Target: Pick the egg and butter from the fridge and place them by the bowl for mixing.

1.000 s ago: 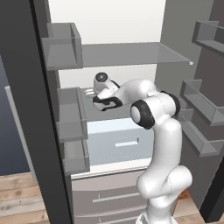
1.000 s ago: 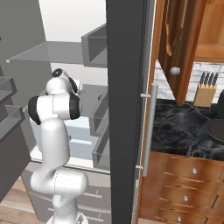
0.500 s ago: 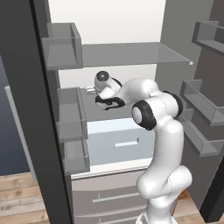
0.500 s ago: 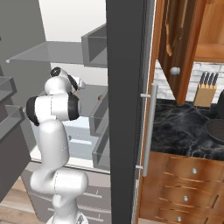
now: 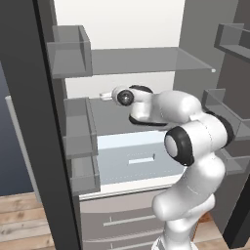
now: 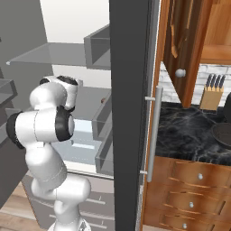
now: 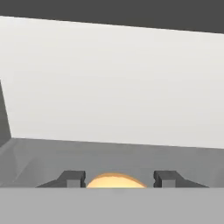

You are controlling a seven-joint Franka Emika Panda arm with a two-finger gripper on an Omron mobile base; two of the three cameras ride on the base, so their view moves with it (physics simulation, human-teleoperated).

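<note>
Egg [image 7: 115,180] sitting between the pincer [image 7: 118,178] tips, jaws on either side of it, whether gripped can't be told, deep inside the fridge [image 5: 146,58].

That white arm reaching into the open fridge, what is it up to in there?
The robot arm is fetching ingredients. Its gripper is deep inside the fridge, low over a grey shelf. In the hand view the yellow-orange egg sits right between the two dark fingertips, which stand close on either side of it. Whether they already pinch it cannot be told. A dark bowl waits on the counter.
</note>
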